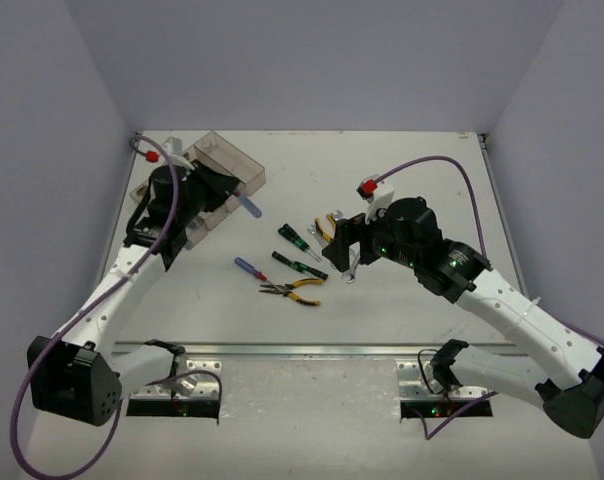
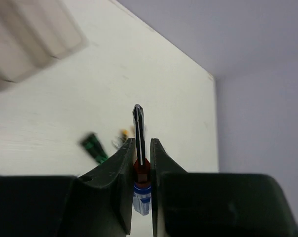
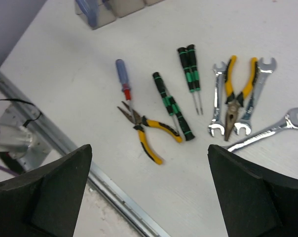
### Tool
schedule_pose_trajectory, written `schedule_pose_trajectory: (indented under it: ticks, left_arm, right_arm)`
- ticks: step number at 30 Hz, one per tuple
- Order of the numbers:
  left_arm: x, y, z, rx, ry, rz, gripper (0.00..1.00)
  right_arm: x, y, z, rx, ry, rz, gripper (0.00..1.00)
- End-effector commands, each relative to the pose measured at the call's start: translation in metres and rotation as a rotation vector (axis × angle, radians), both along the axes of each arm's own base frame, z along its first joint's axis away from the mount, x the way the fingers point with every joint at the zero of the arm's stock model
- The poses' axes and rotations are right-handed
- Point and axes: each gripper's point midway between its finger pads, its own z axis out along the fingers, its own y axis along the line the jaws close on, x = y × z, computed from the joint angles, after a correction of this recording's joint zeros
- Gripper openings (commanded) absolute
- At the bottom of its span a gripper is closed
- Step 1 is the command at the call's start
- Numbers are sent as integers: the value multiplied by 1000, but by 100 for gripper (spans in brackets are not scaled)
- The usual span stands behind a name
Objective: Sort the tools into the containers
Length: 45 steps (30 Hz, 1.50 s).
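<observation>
The left claw (image 1: 229,195), seen from above, is at the far left of the surface (image 1: 412,180), just beside the clear containers (image 1: 227,155). It is closed on a blue-handled screwdriver (image 1: 248,206) that sticks out to the right. The right claw (image 1: 342,248) hangs over the middle of the surface with its fingers spread wide and nothing between them. Loose tools lie below and to its left: four green-black screwdrivers (image 1: 294,238) (image 1: 300,266), a blue and red screwdriver (image 1: 249,266) and yellow-handled pliers (image 1: 294,290) nearest the arms.

In the left wrist view, the left claw (image 2: 141,165) is clamped on the blue-handled screwdriver (image 2: 138,129) at its red collar. The dark shaft points toward the camera, above the surface (image 2: 65,108). The containers (image 2: 30,39) are a blur at the upper left.

In the right wrist view, the right claw (image 3: 148,170) stands fully apart over the tools and holds none of them. From left to right lie the blue and red screwdriver (image 3: 122,76), long-nose pliers (image 3: 146,131), two green-black screwdrivers (image 3: 171,106), then a pair of them (image 3: 190,69) side by side. Further right, a second pair of yellow pliers (image 3: 235,94) lies between two silver wrenches (image 3: 217,98) (image 3: 255,91), and a third wrench (image 3: 267,133) lies slanted at the right edge.
</observation>
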Motion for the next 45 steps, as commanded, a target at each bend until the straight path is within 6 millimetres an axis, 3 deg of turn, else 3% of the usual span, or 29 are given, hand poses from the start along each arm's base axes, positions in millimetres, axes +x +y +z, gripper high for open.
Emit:
schedule_pose_trajectory:
  ticks: [1, 4, 8, 10, 15, 20, 21, 23, 28, 32, 35, 38, 39, 45]
  left_arm:
    - [16, 125, -47, 173, 248, 418, 0]
    - [24, 190, -60, 245, 365, 618, 0]
    - [41, 237, -74, 298, 450, 755, 0]
    - [51, 250, -96, 315, 511, 778, 0]
    - [73, 268, -120, 368, 585, 796, 0]
    - [82, 277, -140, 376, 636, 805, 0]
    - [84, 277, -142, 370, 638, 807, 4]
    - [84, 277, -143, 359, 642, 815, 26]
    - [87, 275, -133, 329, 613, 811, 66]
    - [86, 269, -100, 280, 541, 792, 83]
    - [76, 245, -63, 233, 448, 685, 97]
    - [55, 211, -36, 219, 338, 531, 100]
    - [36, 201, -33, 229, 310, 503, 100]
    - [-35, 144, -22, 296, 143, 259, 100]
  right_arm:
    - [18, -36, -32, -178, -13, -137, 99]
    - [21, -46, -47, -233, -11, -167, 99]
    - [21, -56, -61, -272, -2, -198, 99]
    - [19, -54, -62, -261, -4, -187, 99]
    - [18, -56, -64, -259, -7, -188, 99]
    - [16, -52, -68, -256, 6, -169, 99]
    - [16, -52, -69, -255, 8, -167, 99]
    - [16, -50, -70, -256, 12, -162, 99]
    - [14, -44, -75, -251, 31, -131, 99]
    - [11, -32, -79, -241, 45, -62, 99]
    - [4, -15, -81, -209, 83, 29, 99]
    - [1, -2, -86, -220, 120, 73, 99]
    - [2, 2, -84, -227, 114, 75, 99]
    - [0, 48, -94, -257, 149, 139, 98]
